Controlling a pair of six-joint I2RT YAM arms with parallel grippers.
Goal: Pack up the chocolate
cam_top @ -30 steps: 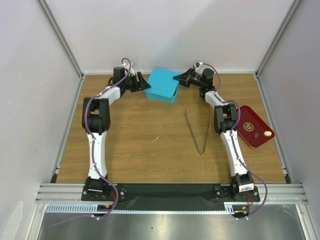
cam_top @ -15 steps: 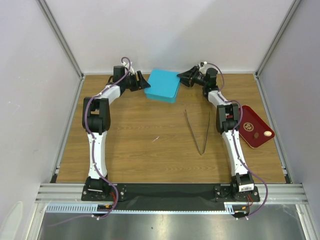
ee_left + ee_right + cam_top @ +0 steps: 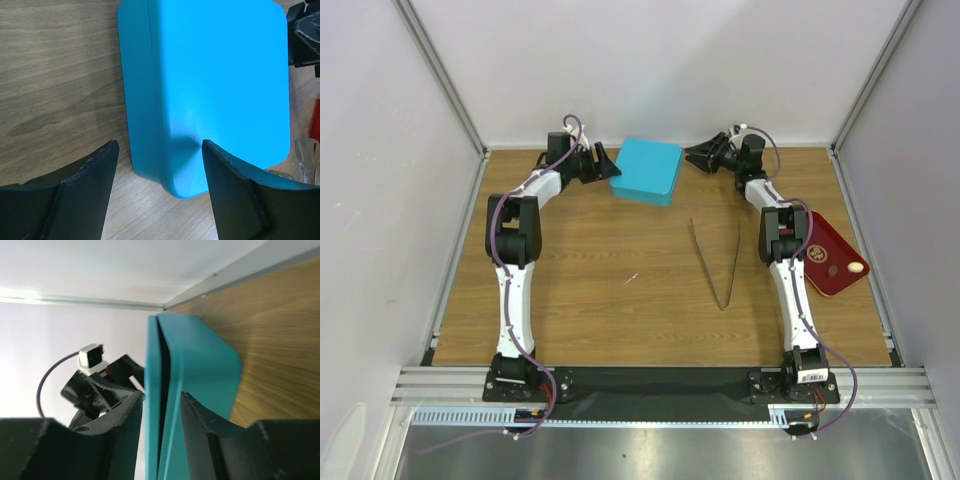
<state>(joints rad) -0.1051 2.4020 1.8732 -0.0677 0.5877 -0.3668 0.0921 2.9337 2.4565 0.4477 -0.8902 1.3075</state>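
Teal box [image 3: 647,170] at far mid of table [image 3: 600,310]. Lid down or nearly: thin dark slit btw lid & base in R wrist view.
L gripper [image 3: 159,146]: jaws wide apart, box corner sits btw them, not pinched.
R gripper [image 3: 161,396]: jaws parted, just right of box, clear of lid edge, no squeeze seen.
Chocolate [image 3: 857,267]: one pale piece on red tray [image 3: 825,243], far R of table, well apart from box.
Tweezers [image 3: 723,280] lie mid-table, untouched.

No writing is legible anywhere (the white sticker [image 3: 810,377] on the right arm's base is too small).
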